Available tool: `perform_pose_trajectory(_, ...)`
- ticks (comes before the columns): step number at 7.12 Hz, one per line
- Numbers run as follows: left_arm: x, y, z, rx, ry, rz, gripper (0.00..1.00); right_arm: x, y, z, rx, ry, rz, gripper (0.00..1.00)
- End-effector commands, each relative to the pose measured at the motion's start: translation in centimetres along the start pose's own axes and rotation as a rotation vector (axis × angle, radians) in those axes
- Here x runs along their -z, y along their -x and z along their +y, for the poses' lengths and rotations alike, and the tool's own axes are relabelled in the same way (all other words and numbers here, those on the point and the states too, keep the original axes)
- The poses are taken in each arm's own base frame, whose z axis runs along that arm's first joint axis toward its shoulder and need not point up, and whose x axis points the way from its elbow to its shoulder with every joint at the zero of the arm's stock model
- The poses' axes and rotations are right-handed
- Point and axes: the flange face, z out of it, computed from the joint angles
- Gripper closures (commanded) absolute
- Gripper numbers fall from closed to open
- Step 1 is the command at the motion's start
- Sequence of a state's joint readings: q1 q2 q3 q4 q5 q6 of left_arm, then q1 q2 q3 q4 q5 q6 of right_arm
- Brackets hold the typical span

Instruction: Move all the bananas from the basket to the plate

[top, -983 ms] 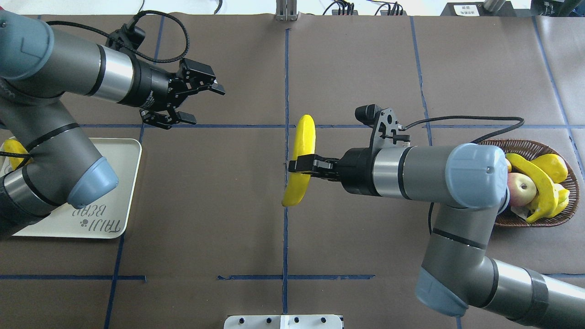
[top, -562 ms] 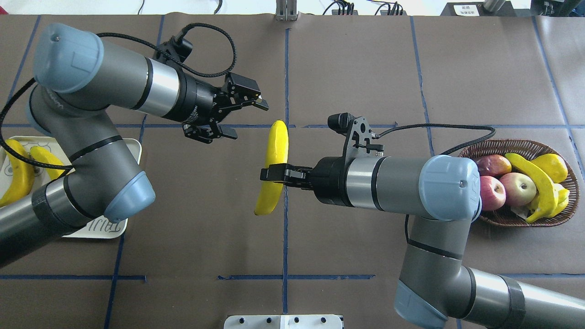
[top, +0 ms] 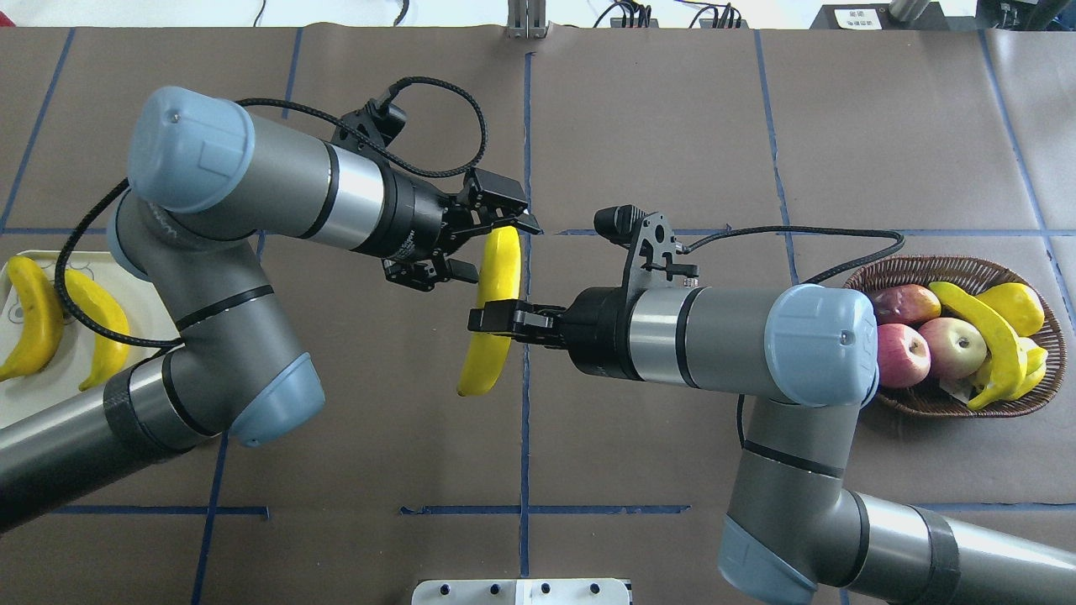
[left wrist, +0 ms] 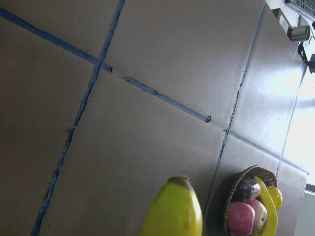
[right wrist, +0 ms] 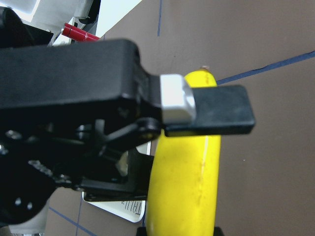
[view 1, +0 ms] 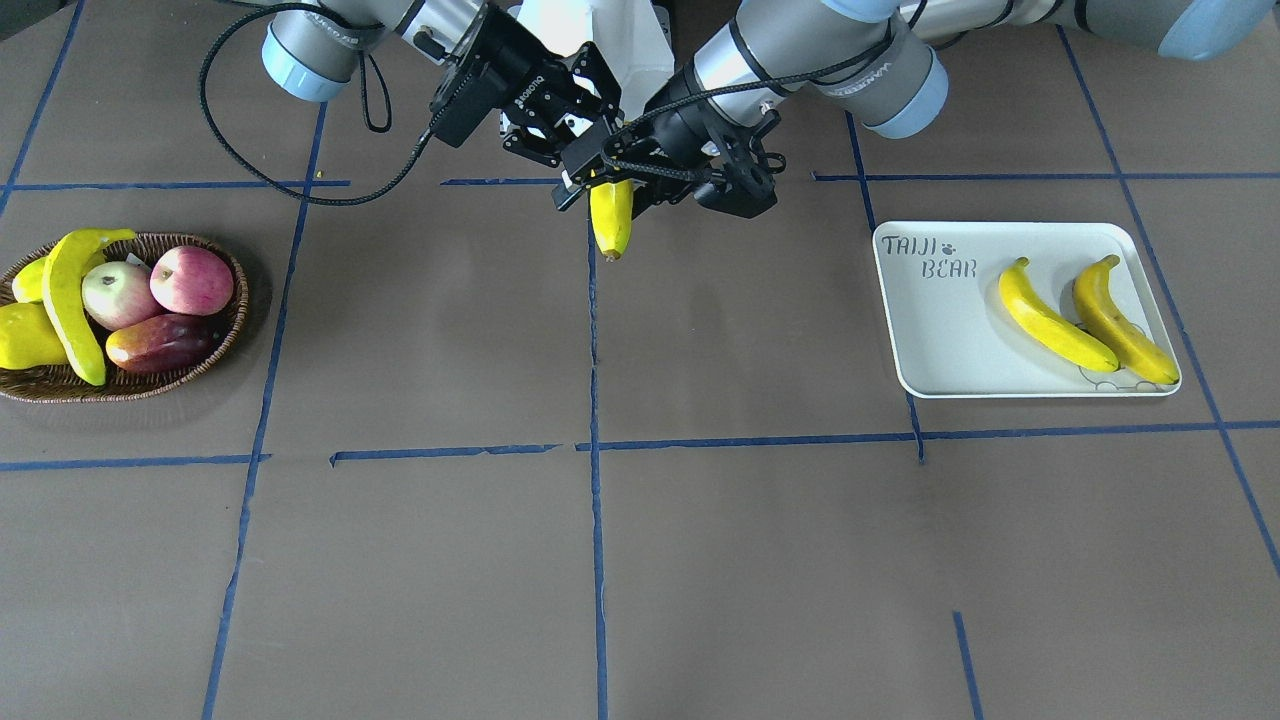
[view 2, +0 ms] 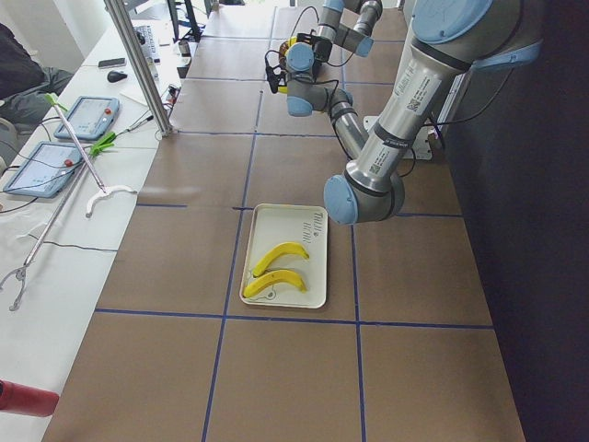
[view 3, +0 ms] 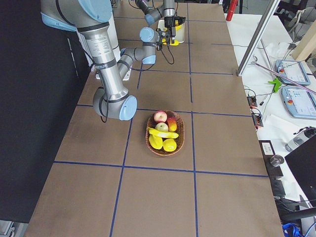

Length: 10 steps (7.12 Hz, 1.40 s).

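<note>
Your right arm lies level, forearm horizontal, and the right gripper (top: pixel 492 319) is clamped across the middle of a banana (top: pixel 500 269) held in the air. Your left arm is bent sharply at the elbow, wrist pointing toward the right arm. The left gripper (top: pixel 486 245) has its jaws spread either side of the banana's far end.

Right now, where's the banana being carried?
Overhead view: the banana is above the centre tape line, clamped in the right gripper, open left gripper at its far end.
</note>
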<state>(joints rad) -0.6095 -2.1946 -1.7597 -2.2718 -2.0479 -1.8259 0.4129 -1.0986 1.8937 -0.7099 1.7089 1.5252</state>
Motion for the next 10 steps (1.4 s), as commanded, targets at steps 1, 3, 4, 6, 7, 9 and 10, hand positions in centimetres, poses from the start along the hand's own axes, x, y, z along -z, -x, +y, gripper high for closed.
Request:
perform_pose_trajectory(1,0.1,0.1,0.4,-0.007,0.004,0.002,0.88,0.1,0.1,0.0,0.007,0.000,-0.002,0.99)
perform_pose_trajectory(3,0.7,0.2,-0.8,-0.001,-0.019,-0.001,1.00,0.3,0.2,0.0,-0.003,0.000,-0.008,0.01)
perform_pose_trajectory(4,0.8,0.0,-1.0,0.000,-0.021,0.001,1.00,0.9,0.5,0.0,-0.006,0.000,-0.017,0.00)
perform_pose_trajectory(6,1.4,-0.1,-2.0,0.010,-0.040,0.002,1.00,1.4,0.6,0.0,-0.002,0.004,-0.022,0.00)
perform_pose_trajectory(7,1.8,-0.1,-2.5,0.014,-0.050,0.001,1.00,2.2,0.8,-0.2,-0.001,0.007,-0.027,0.00)
perform_pose_trajectory(9,2.7,0.3,-5.4,0.024,-0.095,-0.016,1.00,6.1,-1.6,0.7,-0.005,0.043,0.003,0.00)
perform_pose_trajectory(10,3.0,1.2,-7.4,0.037,-0.124,-0.036,1.00,7.9,-3.2,1.0,-0.005,0.043,0.029,0.00)
